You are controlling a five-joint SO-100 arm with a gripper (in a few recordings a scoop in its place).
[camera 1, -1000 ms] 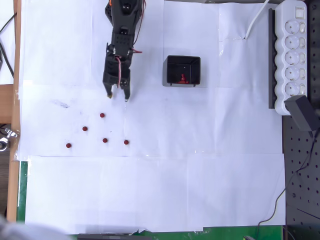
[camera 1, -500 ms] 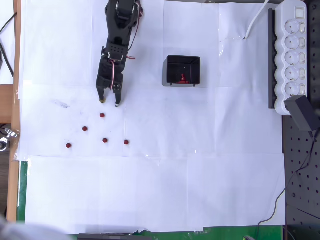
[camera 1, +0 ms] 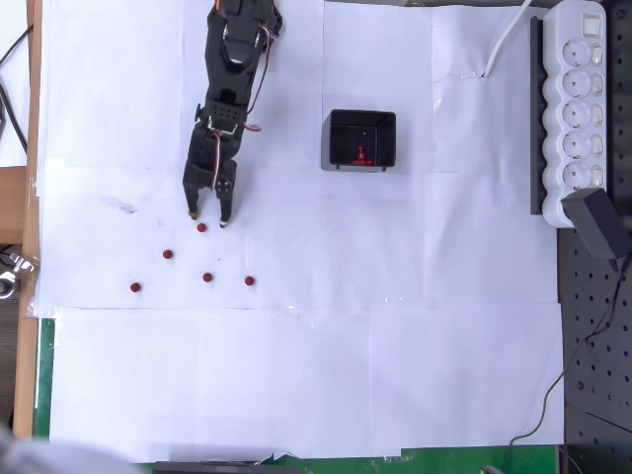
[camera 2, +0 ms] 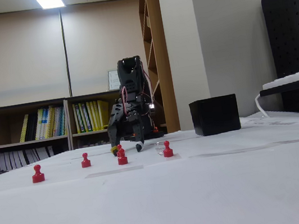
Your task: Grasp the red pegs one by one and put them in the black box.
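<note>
Parted fingers of the gripper (camera 1: 208, 217) are seen in the overhead view, one fingertip on either side of a red peg (camera 1: 201, 227), just above it in the picture; contact cannot be confirmed, and nothing is held. In the fixed view the gripper (camera 2: 125, 147) is lowered to the paper with that peg (camera 2: 119, 147) between its tips. Each peg is stood upright, long axis vertical, round head on top, as shown in the fixed view. Four more red pegs are scattered on the white paper (camera 1: 326, 365) below the gripper: (camera 1: 168, 254), (camera 1: 135, 287), (camera 1: 207, 277) and (camera 1: 249, 280). The arm (camera 1: 229, 79) is stretched down from the top edge, tilted slightly leftward. The black box (camera 1: 360, 139) is placed well to the right, open side up, with bright red pegs (camera 1: 360, 155) inside.
</note>
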